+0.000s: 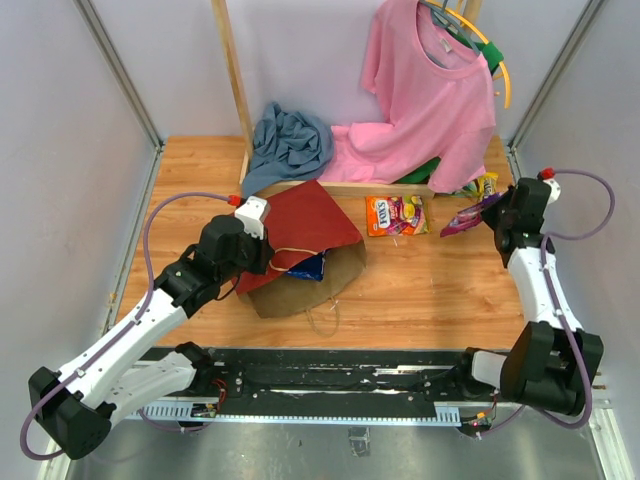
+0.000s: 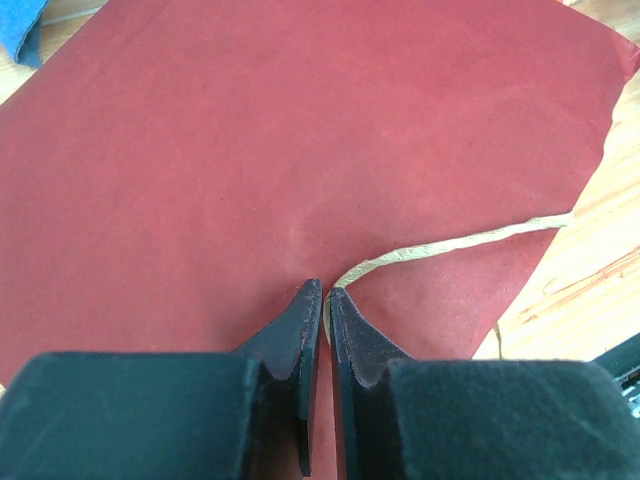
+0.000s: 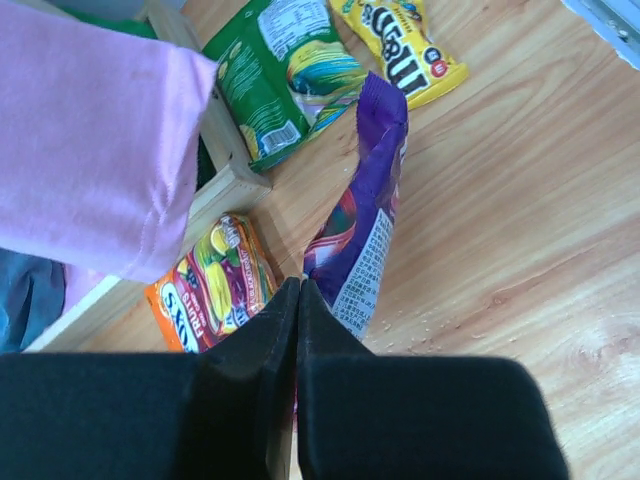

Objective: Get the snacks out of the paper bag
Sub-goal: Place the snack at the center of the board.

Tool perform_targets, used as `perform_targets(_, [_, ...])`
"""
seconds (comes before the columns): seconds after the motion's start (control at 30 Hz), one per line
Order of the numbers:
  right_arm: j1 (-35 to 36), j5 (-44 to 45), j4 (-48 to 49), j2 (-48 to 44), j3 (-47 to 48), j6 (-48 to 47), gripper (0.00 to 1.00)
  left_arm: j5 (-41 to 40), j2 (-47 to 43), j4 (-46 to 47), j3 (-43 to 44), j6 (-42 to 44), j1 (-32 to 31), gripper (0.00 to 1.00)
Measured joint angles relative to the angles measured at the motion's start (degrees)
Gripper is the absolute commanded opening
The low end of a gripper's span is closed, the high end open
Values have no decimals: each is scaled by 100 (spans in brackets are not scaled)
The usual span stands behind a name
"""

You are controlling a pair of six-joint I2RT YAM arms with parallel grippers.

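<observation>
The paper bag (image 1: pixel 305 222) lies on its side, dark red face up, mouth toward the near right. A blue chip bag (image 1: pixel 308 267) shows inside the mouth. My left gripper (image 1: pixel 266 258) is at the bag's near-left edge, shut on its twine handle (image 2: pixel 450 243), which runs in between the fingertips of the left gripper (image 2: pixel 327 293). My right gripper (image 1: pixel 497 207) is shut on the purple packet (image 1: pixel 466 217), which hangs from the right gripper (image 3: pixel 300 285) as a crumpled purple packet (image 3: pixel 366 215) just above the table. The orange packet (image 1: pixel 397 214) lies flat beside it.
A green packet (image 3: pixel 282 75) and a yellow packet (image 3: pixel 405 40) lie by the wooden frame (image 3: pixel 228 188) at the far right. A pink shirt (image 1: pixel 425 90) hangs over that frame, and a blue-grey cloth (image 1: pixel 290 145) is heaped behind the bag.
</observation>
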Motion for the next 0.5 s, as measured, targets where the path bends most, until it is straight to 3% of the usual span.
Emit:
perform_targets(0.13, [0, 334, 369, -247, -501, 317, 1, 0, 0, 2, 0, 0, 0, 13])
perform_targets(0.37, [0, 1132, 442, -1576, -1980, 1078, 1, 2, 15, 2, 0, -2, 0, 13])
perform_targets(0.5, [22, 1622, 350, -1547, -2074, 1408, 1, 4, 24, 2, 0, 0, 0, 12])
